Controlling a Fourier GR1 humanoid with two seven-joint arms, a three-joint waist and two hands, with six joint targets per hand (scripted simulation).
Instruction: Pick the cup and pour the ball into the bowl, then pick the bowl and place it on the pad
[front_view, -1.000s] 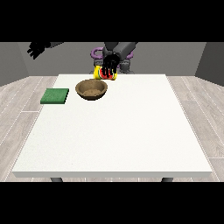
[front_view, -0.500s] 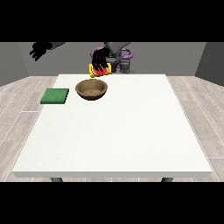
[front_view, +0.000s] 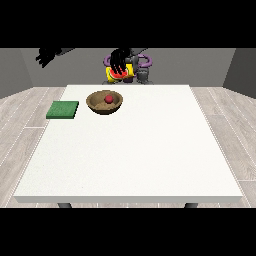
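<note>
One small red ball (front_view: 108, 99) lies inside the round brown wooden bowl (front_view: 97, 105), which stands upright on the large white table (front_view: 135, 150) near its far edge, left of the middle. Above and behind the bowl, raised off the table, the black hand at the view's right (front_view: 119, 59) has its fingers curled down round a red and yellow cup (front_view: 120, 74), held in front of the robot's chest; how far the cup is tilted cannot be told. The cup hangs just beyond the table's far edge, apart from the bowl and a little to its right.

The black hand at the view's left (front_view: 46, 55) is lifted high and well to the left, away from the table and from every object; whether its fingers are spread or curled cannot be told.

The flat green square pad (front_view: 63, 109) lies at the table's left edge, beside the bowl but not touching it, with a strip of bare white surface between them. Nothing shows on that strip between bowl and pad.

Most of the table, from the bowl's near side to the near edge and across to the right edge, shows only white surface. Beyond the table lie a grey plank floor (front_view: 230, 120) and grey walls.
</note>
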